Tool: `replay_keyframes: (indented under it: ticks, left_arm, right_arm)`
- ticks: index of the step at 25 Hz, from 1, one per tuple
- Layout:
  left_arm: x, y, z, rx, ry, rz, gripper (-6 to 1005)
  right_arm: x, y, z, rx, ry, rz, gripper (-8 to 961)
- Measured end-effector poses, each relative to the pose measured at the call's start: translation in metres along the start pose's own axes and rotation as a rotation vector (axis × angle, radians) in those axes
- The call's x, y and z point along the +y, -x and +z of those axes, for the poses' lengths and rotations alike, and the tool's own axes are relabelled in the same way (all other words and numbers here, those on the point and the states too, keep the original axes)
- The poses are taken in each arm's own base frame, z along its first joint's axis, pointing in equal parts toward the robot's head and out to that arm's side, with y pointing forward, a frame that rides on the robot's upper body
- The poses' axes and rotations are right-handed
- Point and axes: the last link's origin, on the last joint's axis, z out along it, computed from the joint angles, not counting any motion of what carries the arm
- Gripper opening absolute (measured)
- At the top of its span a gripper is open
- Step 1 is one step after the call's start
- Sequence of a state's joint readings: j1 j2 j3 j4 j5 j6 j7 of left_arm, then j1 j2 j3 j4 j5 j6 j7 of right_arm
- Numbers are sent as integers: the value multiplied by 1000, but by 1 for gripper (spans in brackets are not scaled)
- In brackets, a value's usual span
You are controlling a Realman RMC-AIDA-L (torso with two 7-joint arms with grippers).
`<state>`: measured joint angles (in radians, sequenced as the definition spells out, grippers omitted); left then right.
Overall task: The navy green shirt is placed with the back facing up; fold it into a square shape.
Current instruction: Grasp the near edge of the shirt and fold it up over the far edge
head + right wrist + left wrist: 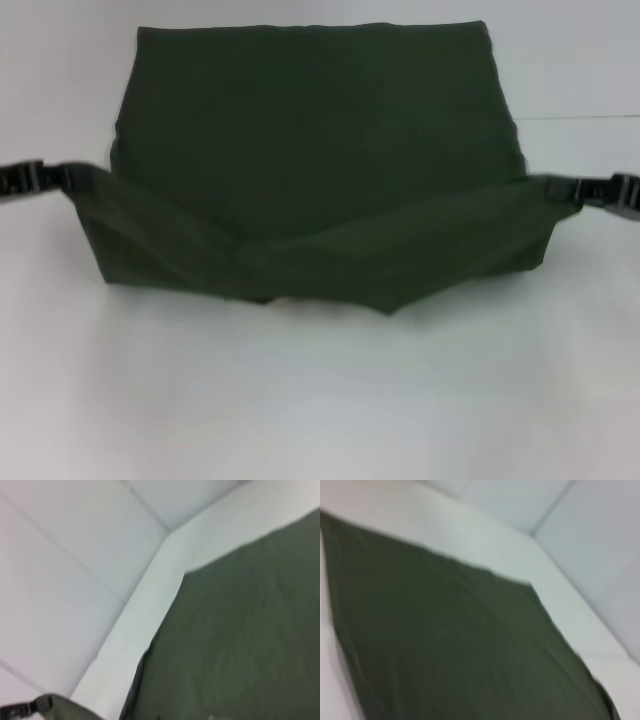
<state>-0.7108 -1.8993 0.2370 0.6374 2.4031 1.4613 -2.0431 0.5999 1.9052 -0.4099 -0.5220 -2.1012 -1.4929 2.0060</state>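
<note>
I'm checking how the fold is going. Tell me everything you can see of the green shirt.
The green shirt is a plain dark olive cloth, soft-looking like cotton, lying on a white table. Its far part lies flat with a straight far edge. Its near edge is lifted at both corners and sags in the middle, forming a shallow V. The left tool holds the corner on the robot's left, the right tool the one on its right. A pale patch peeks out under the sagging fold.

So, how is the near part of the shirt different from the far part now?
The near part of the navy green shirt is lifted and sags in the middle; the far part lies flat on the table. The left gripper and right gripper hold only the near corners. Both parts show plain fabric.
</note>
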Motion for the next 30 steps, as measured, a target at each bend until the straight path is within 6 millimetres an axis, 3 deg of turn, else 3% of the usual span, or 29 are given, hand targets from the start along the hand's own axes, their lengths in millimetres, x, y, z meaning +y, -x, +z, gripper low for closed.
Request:
replay_keyframes:
  ticks: [9,15,30]
  left_arm:
    - [-6,-22,28,194,-76,-9,27]
    - [-11,-21,44,279,-148,-22,27]
    - [-9,-12,71,392,-212,-29,28]
  right_arm:
    - [-9,15,22,-173,-81,23,42]
    - [-14,22,34,-273,-134,12,43]
    - [-13,36,76,-323,-274,-49,43]
